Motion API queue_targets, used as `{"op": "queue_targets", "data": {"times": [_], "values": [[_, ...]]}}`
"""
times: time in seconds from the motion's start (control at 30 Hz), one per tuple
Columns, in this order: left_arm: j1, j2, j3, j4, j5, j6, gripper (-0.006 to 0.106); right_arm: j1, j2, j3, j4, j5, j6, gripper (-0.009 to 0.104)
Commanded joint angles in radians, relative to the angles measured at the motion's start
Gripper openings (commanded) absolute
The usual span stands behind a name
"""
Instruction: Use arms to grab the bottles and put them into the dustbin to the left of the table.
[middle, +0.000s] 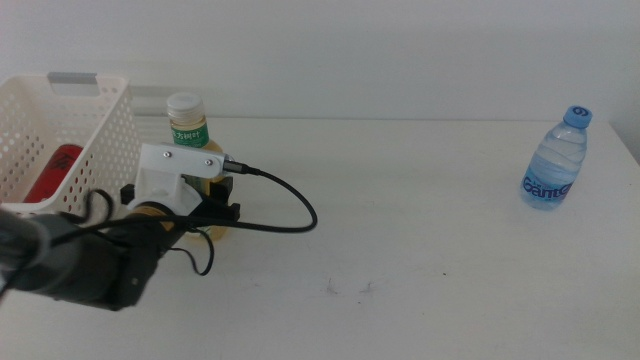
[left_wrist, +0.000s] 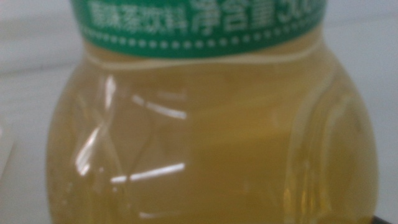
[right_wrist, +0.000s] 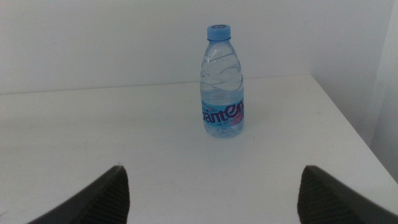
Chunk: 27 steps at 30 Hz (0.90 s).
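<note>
beside the dustbin (middle: 95, 120), the left gripper (middle: 205, 205) is up against the tea bottle (middle: 188, 125); i cannot tell if it's clamped. next it needs lifting and carrying over the rim. the right gripper (right_wrist: 211, 193) waits, spread apart.

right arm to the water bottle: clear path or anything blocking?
Probably yes. In the right wrist view the water bottle stands upright straight ahead of the right tool, whose jaws are spread wide, with only bare table between them. The left tool is busy far off at the tea bottle.
</note>
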Motion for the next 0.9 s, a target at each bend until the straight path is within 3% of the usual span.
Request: {"op": "queue_targets", "data": {"times": [0.0, 0.13, 0.2, 0.3, 0.5, 0.63, 0.87], "values": [[0.0, -0.135, 0.012, 0.008, 0.056, -0.002, 0.04, -0.009, -0.005, 0.003, -0.01, -0.011, -0.003, 0.088], [0.0, -0.392, -0.012, 0.055, 0.531, -0.027, 0.008, -0.009, -0.005, 0.003, -0.01, -0.011, -0.003, 0.088], [0.0, -0.509, -0.074, 0.062, 0.799, -0.077, -0.002, -0.009, -0.005, 0.003, -0.01, -0.011, -0.003, 0.088], [0.019, -0.586, -0.211, 0.062, 1.135, -0.06, -0.002, -0.009, -0.005, 0.003, -0.01, -0.011, -0.003, 0.088], [0.148, -0.507, -0.575, -0.019, 1.654, 0.187, -0.002, -0.009, -0.005, 0.003, -0.01, -0.011, -0.003, 0.088], [0.293, -0.379, -0.806, -0.052, 1.847, 0.284, -0.002, -0.009, -0.005, 0.003, -0.01, -0.011, -0.003, 0.088], [0.488, -0.131, -1.101, -0.032, 2.02, 0.315, -0.002, -0.009, -0.005, 0.003, -0.01, -0.011, -0.003, 0.088]]}}
